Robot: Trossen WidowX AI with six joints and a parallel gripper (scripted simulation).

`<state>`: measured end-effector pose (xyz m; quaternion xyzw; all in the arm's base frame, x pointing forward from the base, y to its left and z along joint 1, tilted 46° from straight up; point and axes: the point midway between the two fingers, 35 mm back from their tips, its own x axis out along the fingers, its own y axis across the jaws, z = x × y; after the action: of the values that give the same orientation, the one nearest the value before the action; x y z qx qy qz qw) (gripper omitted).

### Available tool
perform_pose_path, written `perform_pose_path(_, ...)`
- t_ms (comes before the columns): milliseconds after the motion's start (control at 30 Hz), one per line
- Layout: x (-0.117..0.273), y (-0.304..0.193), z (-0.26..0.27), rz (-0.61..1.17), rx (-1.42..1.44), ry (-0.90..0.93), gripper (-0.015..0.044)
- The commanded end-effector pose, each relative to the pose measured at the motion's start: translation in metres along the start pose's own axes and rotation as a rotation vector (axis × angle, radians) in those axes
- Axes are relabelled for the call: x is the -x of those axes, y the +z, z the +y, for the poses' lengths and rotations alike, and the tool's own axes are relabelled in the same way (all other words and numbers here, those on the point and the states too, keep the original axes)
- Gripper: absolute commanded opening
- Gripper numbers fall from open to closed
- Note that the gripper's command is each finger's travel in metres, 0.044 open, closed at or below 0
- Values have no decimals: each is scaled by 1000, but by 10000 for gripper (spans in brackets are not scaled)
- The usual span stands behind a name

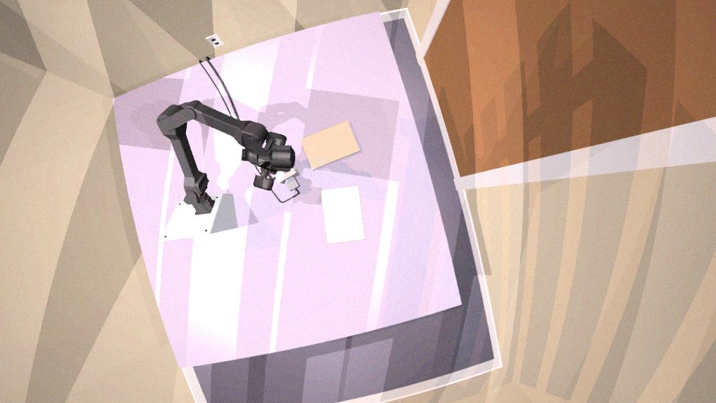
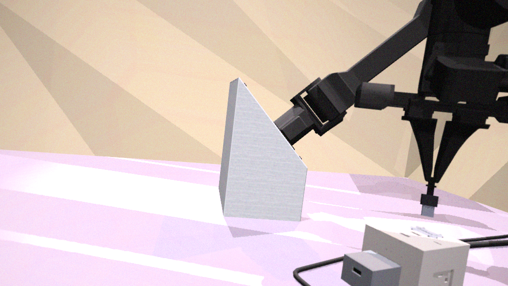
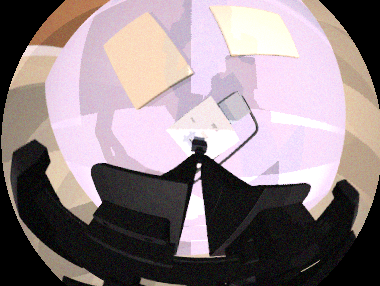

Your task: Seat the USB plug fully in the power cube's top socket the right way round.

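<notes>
My gripper is shut on the USB plug, a small black body with a grey metal end pointing down. The plug is out of the socket, upright, with a visible gap above the power cube in the exterior view. The off-white power cube stands on the table with slots in its top. In the wrist view the plug and fingertips cover part of the cube's top. The target socket cannot be made out clearly, nor which way round the plug is. In the top view the arm hides the fingertips.
A grey block sits against the cube, with a thin black cable looping from it. Two flat panels, one tan and one pale, lie beyond. Dark cables run behind the cube.
</notes>
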<state>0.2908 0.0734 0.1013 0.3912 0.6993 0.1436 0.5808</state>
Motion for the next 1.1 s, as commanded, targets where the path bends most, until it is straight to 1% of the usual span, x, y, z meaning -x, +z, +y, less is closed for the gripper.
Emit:
perform_pose_path(0, 0, 0, 0, 0, -83, -1, 0)
perform_pose_path(833, 0, 0, 0, 0, -738, -1, 0)
perform_pose_path(1067, 0, 0, 0, 0, -777, -1, 0)
